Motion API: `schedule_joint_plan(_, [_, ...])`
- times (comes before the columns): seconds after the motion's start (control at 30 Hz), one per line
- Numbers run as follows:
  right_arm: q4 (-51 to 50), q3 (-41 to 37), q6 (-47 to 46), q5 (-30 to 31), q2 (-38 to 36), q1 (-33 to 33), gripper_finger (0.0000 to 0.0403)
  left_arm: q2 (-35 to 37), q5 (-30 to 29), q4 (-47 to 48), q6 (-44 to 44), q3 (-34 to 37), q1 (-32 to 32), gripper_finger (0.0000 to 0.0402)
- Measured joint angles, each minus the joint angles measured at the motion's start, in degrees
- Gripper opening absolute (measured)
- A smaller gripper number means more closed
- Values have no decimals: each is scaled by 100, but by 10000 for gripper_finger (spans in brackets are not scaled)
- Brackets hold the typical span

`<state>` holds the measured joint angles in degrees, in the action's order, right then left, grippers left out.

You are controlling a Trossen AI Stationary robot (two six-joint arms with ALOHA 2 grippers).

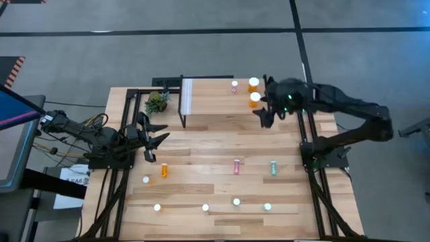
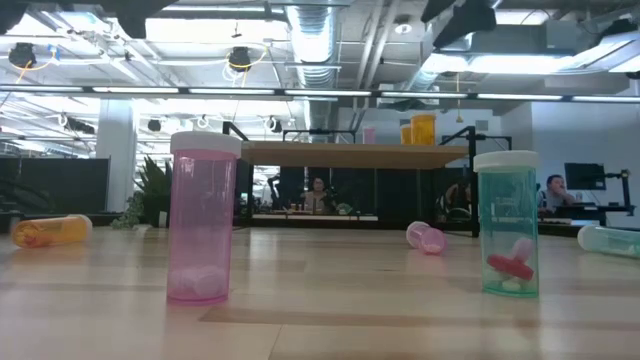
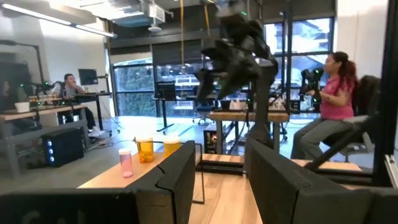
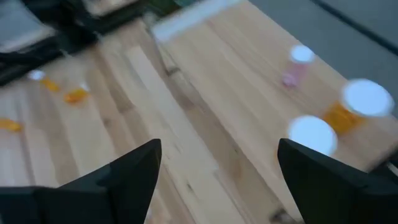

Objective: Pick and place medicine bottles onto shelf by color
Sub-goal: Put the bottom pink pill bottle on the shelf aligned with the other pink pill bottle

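Note:
The shelf [image 1: 209,102] stands at the table's far side, its pale strip [image 1: 187,97] at the left end. On its right end stand a pink bottle [image 1: 234,86] and two larger orange bottles [image 1: 253,83] [image 1: 255,98]. My right gripper [image 1: 263,118] hovers open above that end, just nearer than the orange bottles [image 4: 314,134], holding nothing. My left gripper [image 1: 152,144] waits mostly closed at the table's left side. On the table lie an orange bottle [image 1: 164,170], a pink one [image 1: 236,166] and a teal one [image 1: 273,167]. Several others stand upright near the front edge [image 1: 236,201].
A small green plant [image 1: 157,102] sits left of the shelf. The black frame rails [image 1: 306,134] run along both sides of the table. People sit at desks in the room beyond [image 3: 333,93]. Bare wood lies between the shelf and the lying bottles [image 1: 215,141].

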<state>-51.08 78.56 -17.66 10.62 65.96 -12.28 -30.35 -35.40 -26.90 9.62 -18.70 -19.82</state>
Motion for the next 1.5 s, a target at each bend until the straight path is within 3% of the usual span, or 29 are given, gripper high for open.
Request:
schedule_joint_plan(0.13, [1049,-839,256,12,-447,204,340,-2,-85,-55,-175,0,144,129])
schedule_joint_plan(0.3, [1823,-1343,659,25,-574,348,340,-2,-443,-52,-386,0,256,129])
schedule_joint_plan(0.6, [1886,-1415,1065,21,-475,429,336,-15,-603,-50,-548,0,270,129])
schedule_joint_plan(1.5, [2021,-1418,1059,1,-471,427,331,-13,-707,-52,-436,0,268,129])
